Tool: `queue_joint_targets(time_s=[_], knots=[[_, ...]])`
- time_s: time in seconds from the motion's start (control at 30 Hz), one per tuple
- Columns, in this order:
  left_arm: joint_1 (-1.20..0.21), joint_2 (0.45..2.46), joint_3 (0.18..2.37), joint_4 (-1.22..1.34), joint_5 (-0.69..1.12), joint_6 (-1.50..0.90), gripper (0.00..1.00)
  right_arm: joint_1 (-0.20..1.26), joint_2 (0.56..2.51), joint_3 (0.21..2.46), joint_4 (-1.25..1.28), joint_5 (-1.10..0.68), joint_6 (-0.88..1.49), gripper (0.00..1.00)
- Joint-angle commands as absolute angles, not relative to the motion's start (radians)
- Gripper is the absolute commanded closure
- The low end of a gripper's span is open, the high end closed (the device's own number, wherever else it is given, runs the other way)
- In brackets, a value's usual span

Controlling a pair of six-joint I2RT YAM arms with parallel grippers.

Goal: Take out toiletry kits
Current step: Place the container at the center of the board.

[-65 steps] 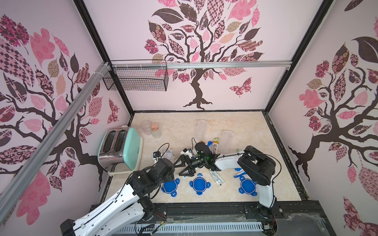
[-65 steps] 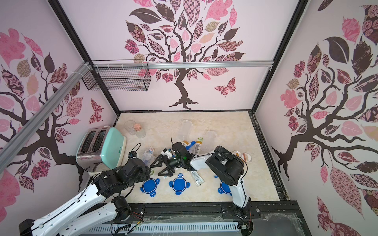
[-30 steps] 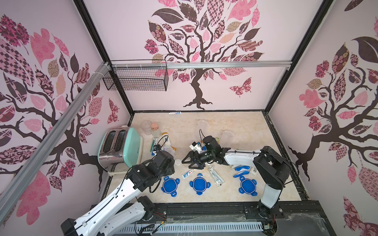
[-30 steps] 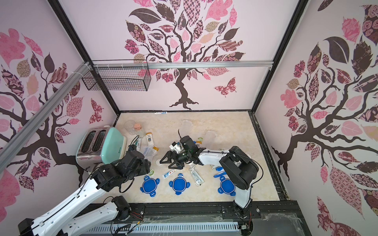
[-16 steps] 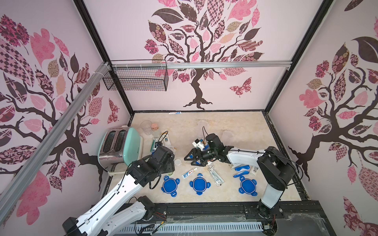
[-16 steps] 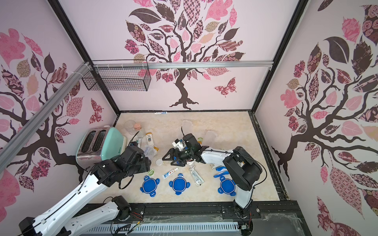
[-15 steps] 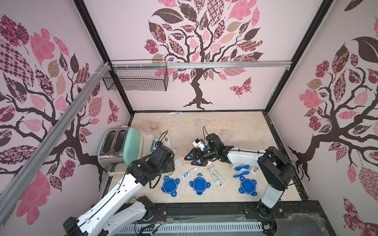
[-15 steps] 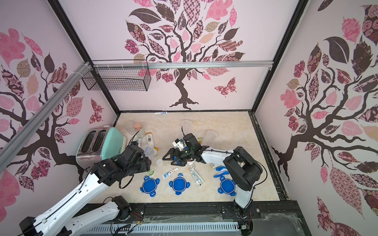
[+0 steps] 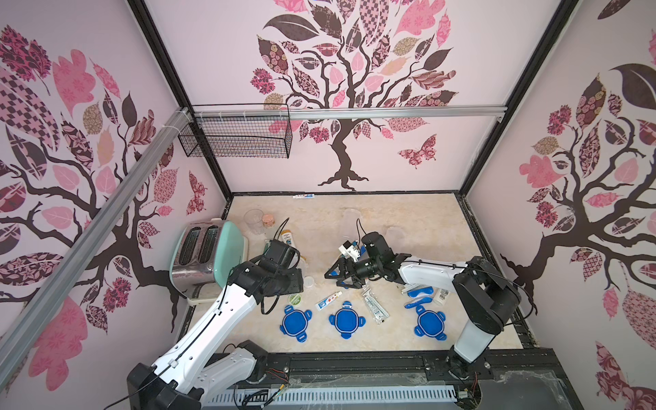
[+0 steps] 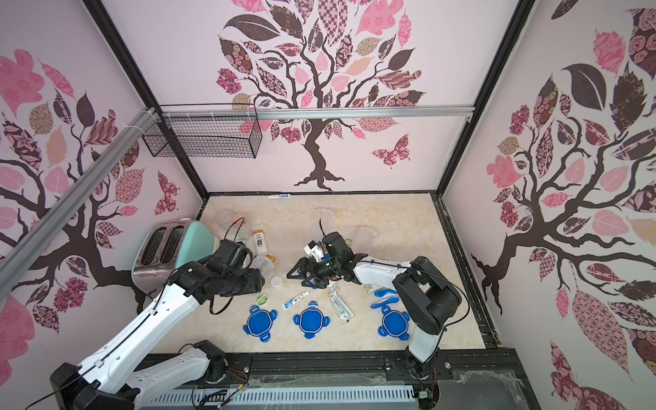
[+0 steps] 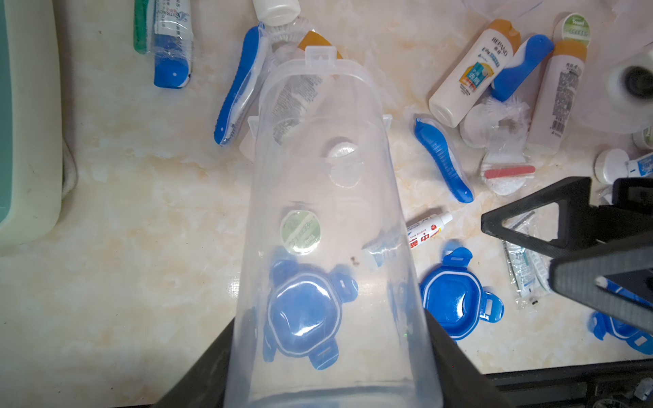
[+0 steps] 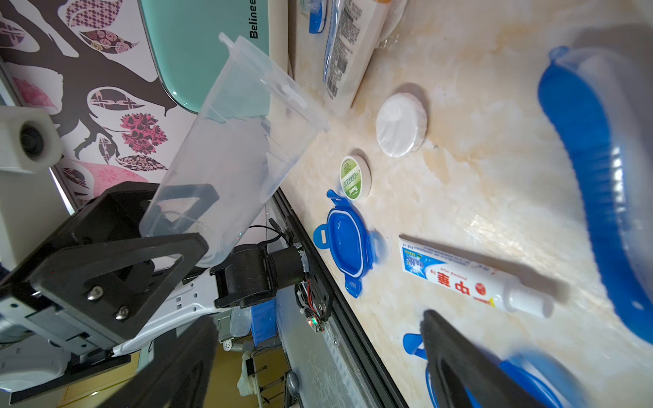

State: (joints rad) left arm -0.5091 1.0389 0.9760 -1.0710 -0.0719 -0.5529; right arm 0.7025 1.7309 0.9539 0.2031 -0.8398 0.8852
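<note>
- Clear plastic, tipped and drained: your left hand (image 11: 328,367) is clamped around the closed end of a canister (image 11: 328,212). Its mouth slants down toward the desk (image 9: 426,220), and it looks empty in both wrist views.
- Two seconds back, both hands were huddled close at mid-desk. They now stand apart, and a kit has spilled out between and around them.
- A toothpaste tube (image 9: 328,301), a green-topped tub (image 12: 355,178) and a white tub (image 12: 401,125) lie loose just beside the canister's mouth. A white bottle (image 9: 287,237) (yellow cap) has landed farther back, near the toaster (image 9: 206,253).
- Blue toothbrushes (image 11: 443,160) and a clear packet (image 9: 375,308) are scattered on the desk too, none of them held.
- Your right hand (image 9: 340,278) is spread wide and carries nothing. It hovers low just behind the toothpaste tube.
- Three blue lids (image 9: 343,319) lie flat along the front. This canister's share seems done, and you would likely set it down next. Whether any other canister is full cannot be told from these views.
</note>
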Motion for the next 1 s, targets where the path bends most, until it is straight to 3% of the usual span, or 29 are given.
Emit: queue_joint_targets(time_s=[0.0, 0.27, 0.53, 0.97], knots=[[-0.503, 1.033, 0.990, -1.036, -0.023, -0.524, 0.89, 0.692, 1.707, 0.955, 0.167, -0.826, 0.841, 0.07], [-0.504, 1.047, 0.978, -0.835, 0.056, -0.551, 0.89, 0.636, 1.664, 0.884, 0.230, -0.776, 0.857, 0.09], [-0.504, 1.123, 0.917, -0.551, -0.073, -0.571, 0.90, 0.570, 1.584, 0.850, 0.169, -0.704, 0.782, 0.12], [-0.502, 1.440, 0.923, -0.263, -0.283, -0.561, 0.91, 0.566, 1.430, 0.782, 0.101, -0.580, 0.686, 0.12]])
